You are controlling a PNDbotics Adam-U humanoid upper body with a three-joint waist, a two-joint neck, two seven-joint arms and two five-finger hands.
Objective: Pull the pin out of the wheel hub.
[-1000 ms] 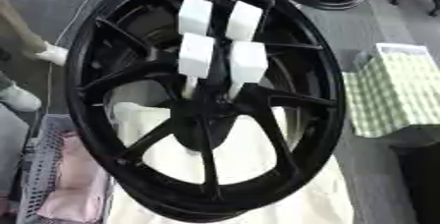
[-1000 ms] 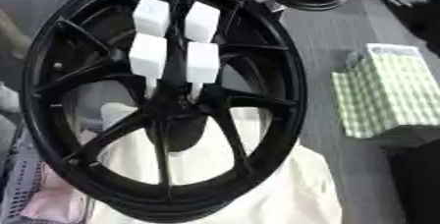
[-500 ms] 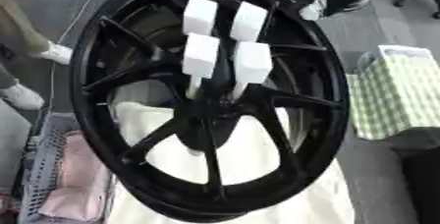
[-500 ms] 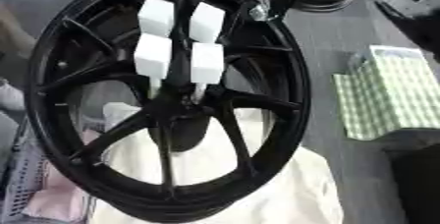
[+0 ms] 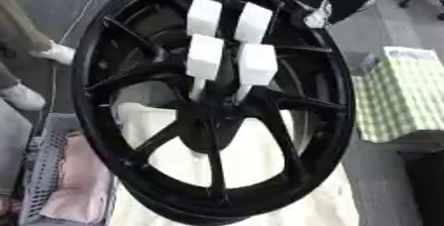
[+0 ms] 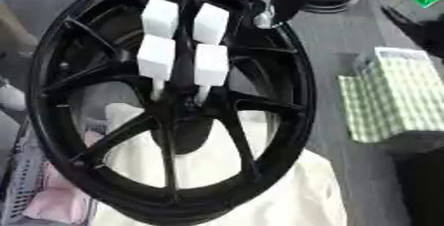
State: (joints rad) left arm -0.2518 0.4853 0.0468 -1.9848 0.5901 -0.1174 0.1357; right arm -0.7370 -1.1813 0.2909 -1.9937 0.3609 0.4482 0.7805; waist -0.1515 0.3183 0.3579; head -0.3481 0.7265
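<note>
A black spoked wheel point(image 5: 113, 121) stands tilted on a cream cloth. Four pins with white block heads stick out of its hub point(image 5: 211, 121) on thin pale stems. Two heads are upper point(image 5: 205, 16) point(image 5: 253, 22) and two lower point(image 5: 204, 56) point(image 5: 257, 64). From the upper right corner a black arm reaches in. Its right hand point(image 6: 267, 18) shows as a small silver tip just over the wheel's upper right rim, a little right of the pins and touching none. My left hand shows in neither view.
A green-checked cloth bundle point(image 5: 403, 91) lies right of the wheel. A grey mesh basket point(image 5: 48, 170) with pink cloth sits at lower left. The cream cloth point(image 5: 260, 170) spreads under the wheel. A person's white shoes point(image 5: 56, 51) are at the left edge.
The black arm's silver tip has come down from the top edge to the wheel's upper right rim. The wheel and pins stand as before; the view has shifted slightly.
</note>
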